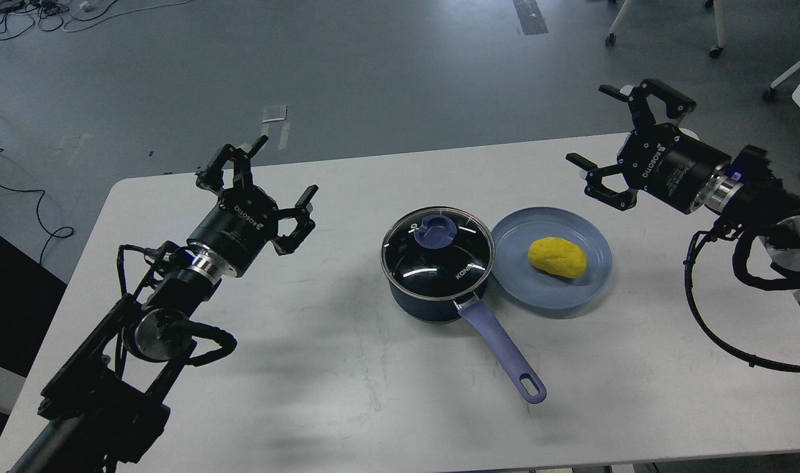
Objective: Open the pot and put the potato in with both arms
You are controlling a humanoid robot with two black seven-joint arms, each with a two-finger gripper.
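Note:
The dark navy pot stands mid-table with its glass lid on it, blue knob on top. Its periwinkle handle points toward the front right. The yellow potato lies on a light-blue plate just right of the pot. My left gripper is open and empty, raised above the table well left of the pot. My right gripper is open and empty, raised above the table's far right edge, up and right of the plate.
The white table has its far edge just behind both grippers and rounded corners. Beyond it is grey floor with cables at the far left and chair legs with castors at the far right.

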